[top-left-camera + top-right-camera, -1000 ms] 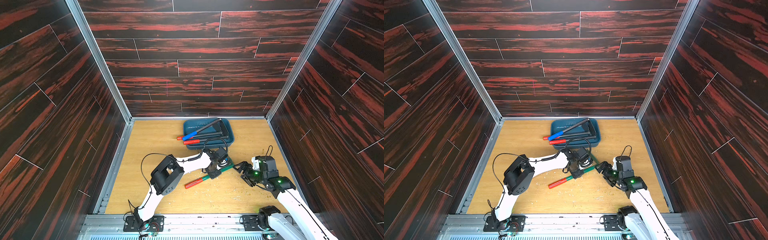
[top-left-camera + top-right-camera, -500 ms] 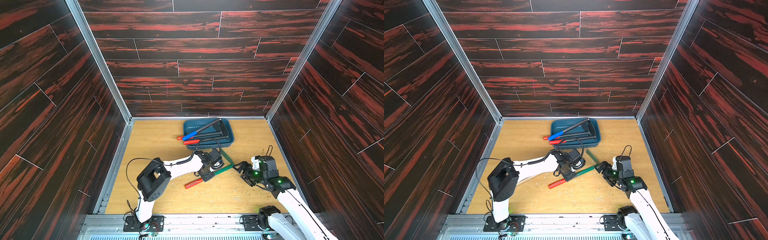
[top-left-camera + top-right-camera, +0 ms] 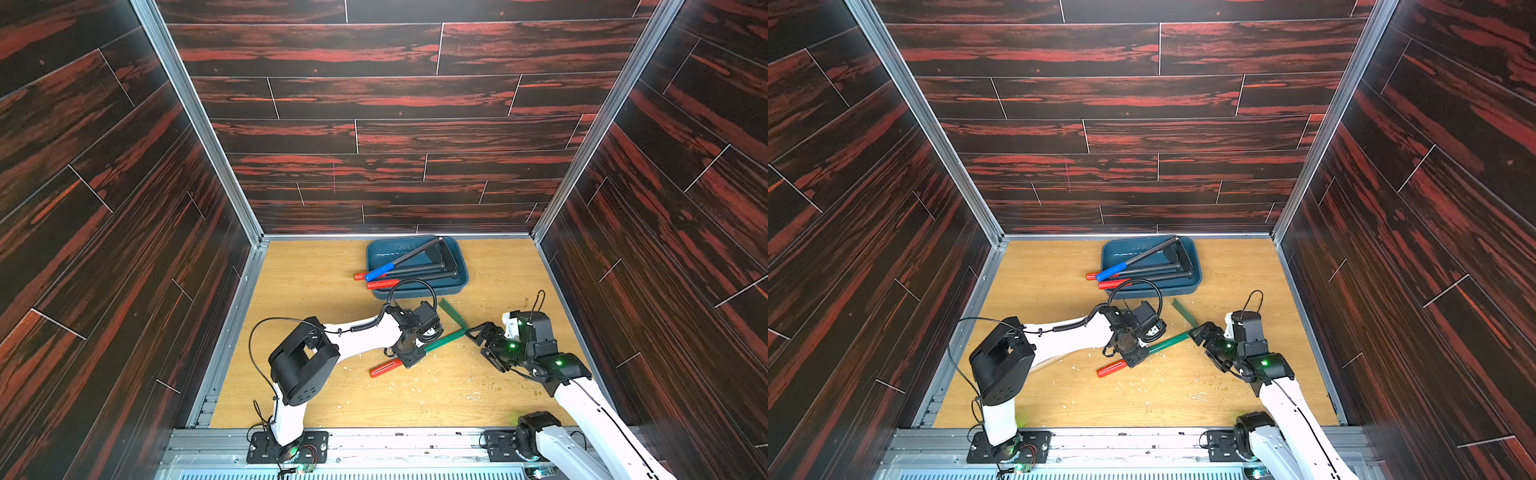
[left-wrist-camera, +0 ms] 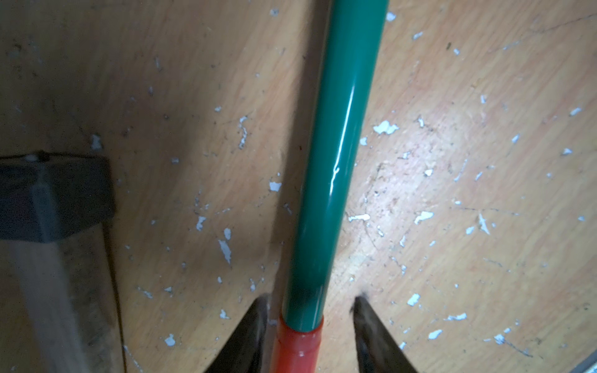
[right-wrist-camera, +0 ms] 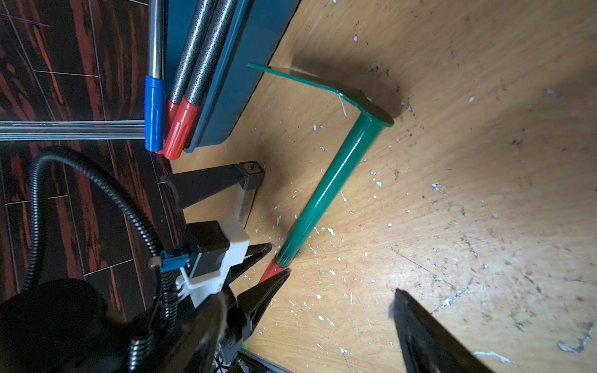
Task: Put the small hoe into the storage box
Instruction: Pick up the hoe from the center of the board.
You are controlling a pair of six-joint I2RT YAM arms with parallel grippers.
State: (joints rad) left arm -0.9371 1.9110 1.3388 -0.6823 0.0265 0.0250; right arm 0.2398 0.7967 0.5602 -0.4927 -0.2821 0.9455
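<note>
**Here: a grasp far from the blade, beside a crowded box**

The small hoe (image 3: 442, 340), a glossy green metal shaft with a red plastic grip and a flat green blade, lies on the scuffed wooden table (image 3: 316, 291) just outside the storage box (image 3: 455, 286), a shallow teal-blue plastic tray. The blade tip is close to the box's near wall but apart from it.

The left gripper (image 4: 310, 306) straddles the shaft where green meets red. Its jaws are spread with a gap on each side and pinch nothing yet. The right gripper (image 3: 478, 338), jaws wide and empty, hovers beside the blade on the side away from the box.

Judged risks:
- A hold this far from the blade may let the blade end droop or swivel on the slick shaft.
- The swinging blade may catch the box's wall or strike the right gripper.
- The three long-handled hoes (image 3: 415, 272) already in the box, grips overhanging its rim, leave little floor. A fourth may ride on them and slide out.
</note>
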